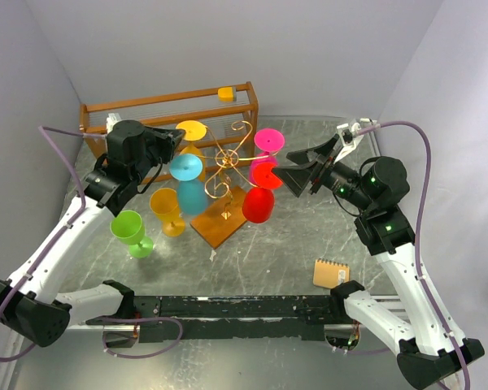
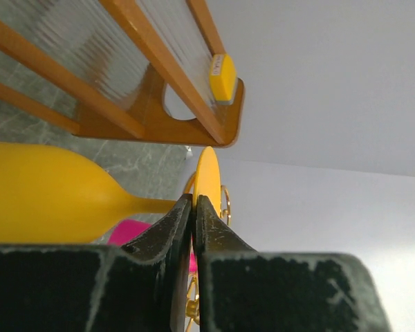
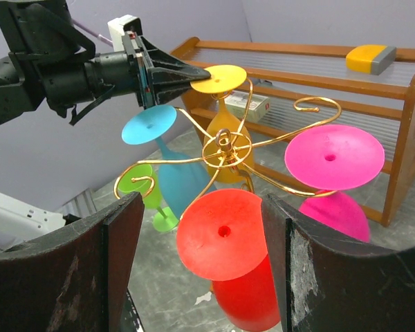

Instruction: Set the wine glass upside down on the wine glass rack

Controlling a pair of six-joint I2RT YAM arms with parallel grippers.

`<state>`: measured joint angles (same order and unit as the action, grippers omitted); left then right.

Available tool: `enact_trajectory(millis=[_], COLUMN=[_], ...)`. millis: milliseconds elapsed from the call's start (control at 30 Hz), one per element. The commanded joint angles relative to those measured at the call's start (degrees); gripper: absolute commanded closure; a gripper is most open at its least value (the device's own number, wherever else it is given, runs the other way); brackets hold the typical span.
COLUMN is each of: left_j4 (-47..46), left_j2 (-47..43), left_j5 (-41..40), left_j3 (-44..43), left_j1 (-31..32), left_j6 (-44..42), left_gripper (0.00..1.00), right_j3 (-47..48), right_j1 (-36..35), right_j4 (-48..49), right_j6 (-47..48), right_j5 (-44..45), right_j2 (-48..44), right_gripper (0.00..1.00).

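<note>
The yellow wine glass is seen hung upside down on the gold wine glass rack. Its foot rim is met by the left gripper, jaws nearly together, though a grip cannot be told. The right gripper is held back, jaws wide apart and empty.

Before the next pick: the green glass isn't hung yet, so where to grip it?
Likely the thin stem of the green glass, approached level from the left: it stands upright, wide-bowled, with the orange glass on its right.
</note>
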<state>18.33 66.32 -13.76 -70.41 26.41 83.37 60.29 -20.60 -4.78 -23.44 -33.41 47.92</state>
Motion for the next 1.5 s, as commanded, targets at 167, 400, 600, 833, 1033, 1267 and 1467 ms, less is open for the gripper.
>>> enact_trajectory(millis=[167, 400, 600, 833, 1033, 1267, 1467], left_j4=[4.42, 7.76, 12.85, 17.64, 12.54, 20.13, 21.31], left_j2=[-1.81, -2.83, -5.71, -13.77, -22.31, -18.19, -11.10], left_j5=[-3.41, -5.51, -10.42, -25.06, -14.93, -11.09, -9.98], left_j3=[-1.08, -1.64, -1.59, 3.91, 13.00, 13.66, 14.00], left_j1=[-1.01, -1.06, -1.15, -1.10, -1.11, -1.10, -1.66], left_j6=[-1.62, -2.77, -6.08, -27.22, -49.11, -50.58, -48.75], left_gripper=[0.64, 0.43, 0.30, 0.21, 0.28, 0.28, 0.38], right_j3=[-1.01, -1.40, -2.27, -2.59, -1.68, -1.76, -1.20], right_j1=[-0.14, -0.16, -0.19, -0.14, -0.21, -0.14, -0.14], right_j4=[1.06, 1.56, 2.39, 2.41, 2.72, 3.48, 1.98], right_j6=[0.00, -0.24, -0.66, -0.04, -0.20, -0.45, 0.43], right_j5=[0.71, 0.70, 0.76, 1.19, 0.44, 0.43, 1.18], right_j2=[-0.89, -0.81, -1.21, -1.68, -0.36, -0.41, -0.54], right_gripper=[0.31, 0.31, 0.31, 0.31, 0.31, 0.31, 0.31])
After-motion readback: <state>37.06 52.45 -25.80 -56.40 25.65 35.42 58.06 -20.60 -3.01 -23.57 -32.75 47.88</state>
